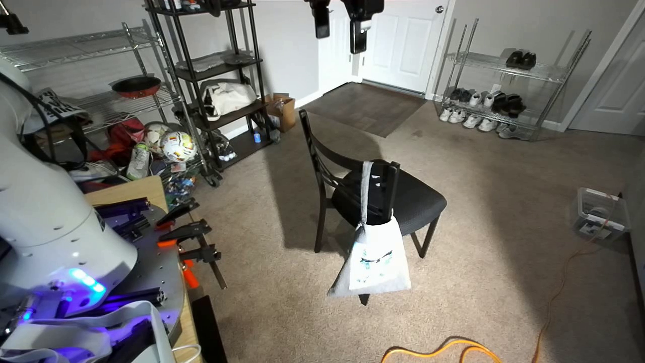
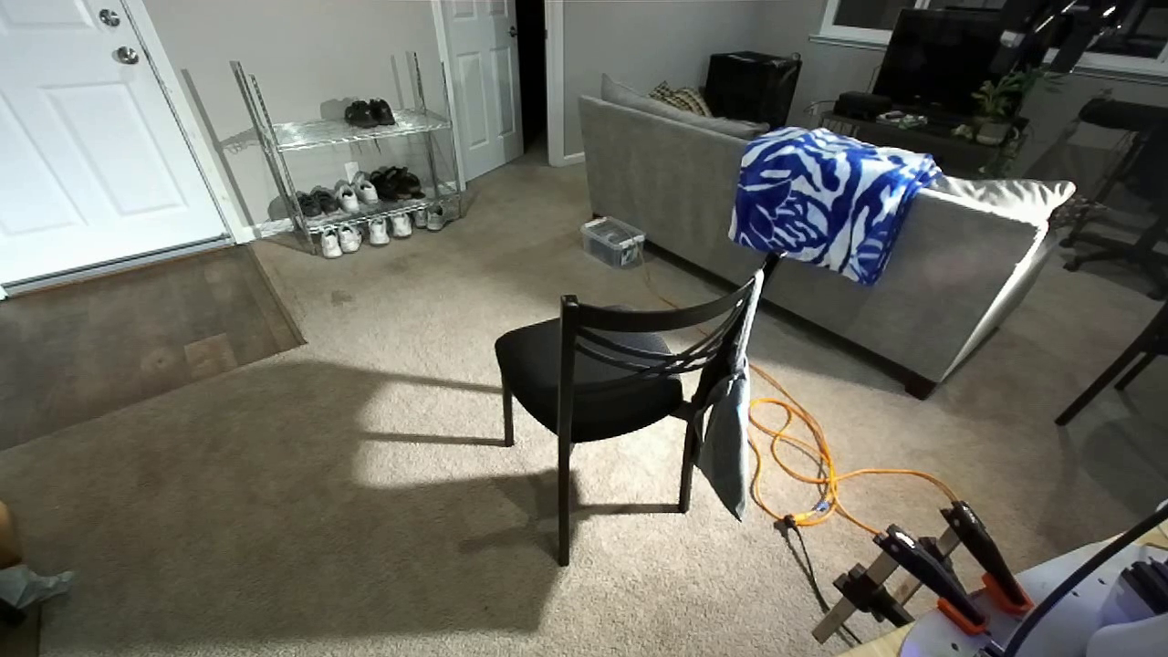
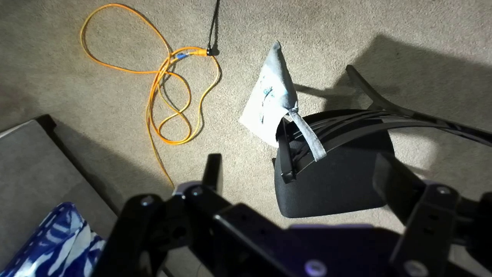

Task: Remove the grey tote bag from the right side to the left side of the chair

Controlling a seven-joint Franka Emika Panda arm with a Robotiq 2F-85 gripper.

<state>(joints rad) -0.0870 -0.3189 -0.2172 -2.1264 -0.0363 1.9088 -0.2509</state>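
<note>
Below our wide, empty black gripper point(image 1: 340, 42), the pale-grey cloth tote bag point(image 1: 379, 259) hugs the black slatted chair point(image 1: 421, 204), so we may pinch both.

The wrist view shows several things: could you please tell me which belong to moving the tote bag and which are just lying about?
Part of the job:
grey tote bag
chair
open hand

Just lying about:
orange cord
blue-and-white cloth
grey sofa (furniture)

Pale grey cloth tote bag point(image 1: 373, 275), teal-printed on white; flat-seated black chair point(image 1: 415, 204); blue-and-white patterned cloth point(image 2: 826, 201); looped orange cord point(image 2: 829, 476).
</note>
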